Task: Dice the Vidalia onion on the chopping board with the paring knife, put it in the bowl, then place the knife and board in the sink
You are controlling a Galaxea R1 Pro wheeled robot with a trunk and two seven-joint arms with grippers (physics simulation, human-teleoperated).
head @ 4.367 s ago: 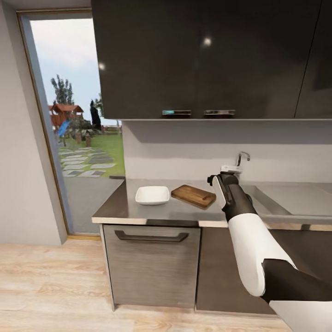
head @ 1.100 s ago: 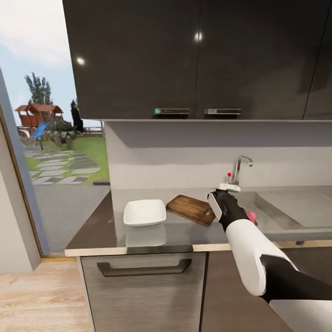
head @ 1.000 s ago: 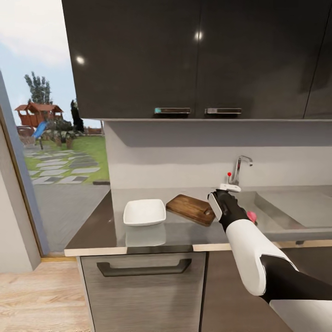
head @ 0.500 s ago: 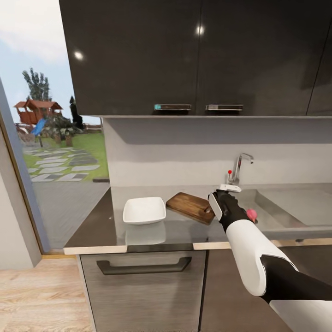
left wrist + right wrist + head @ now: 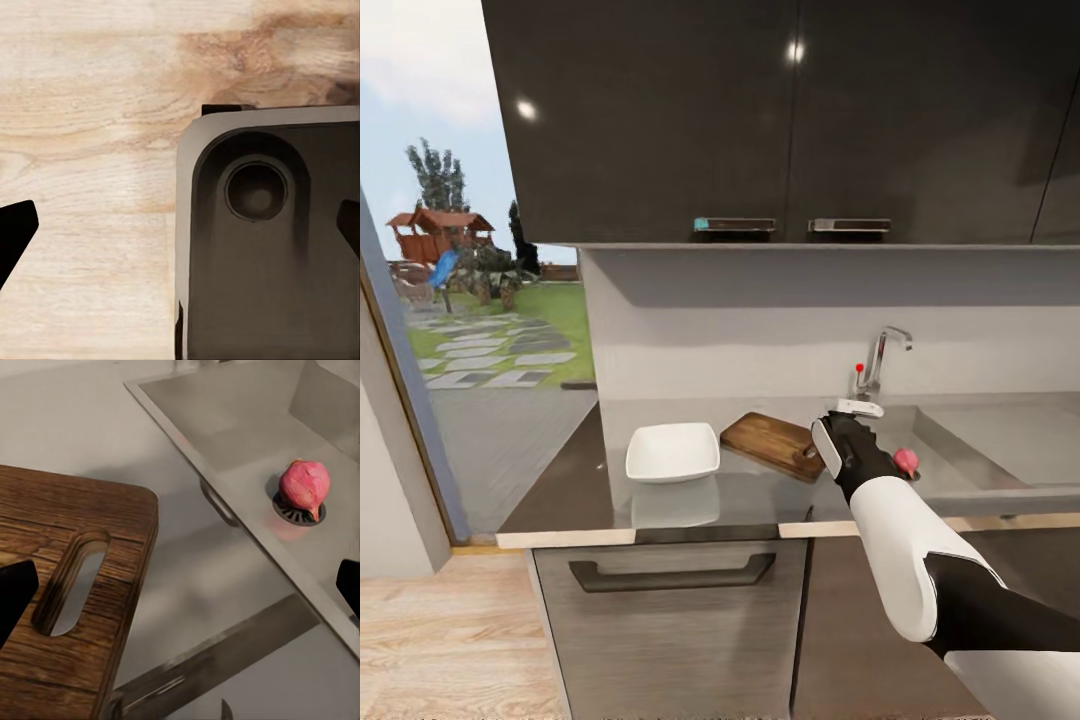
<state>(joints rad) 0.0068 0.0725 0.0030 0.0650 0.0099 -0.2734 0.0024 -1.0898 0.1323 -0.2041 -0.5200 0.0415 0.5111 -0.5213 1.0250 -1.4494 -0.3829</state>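
View tilted down slightly, chopping board [image 5: 773,445] angled diagonally on countertop [image 5: 570,495]

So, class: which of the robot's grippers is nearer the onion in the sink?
Right. The right gripper hovers beside the onion; the left gripper hangs over the wooden floor.

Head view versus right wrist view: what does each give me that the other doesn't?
Head view alone: the bowl, tap, right arm and dark cabinets. Right wrist view alone: the drain under the onion, and the board's handle slot. Shared: board, onion, sink, countertop.
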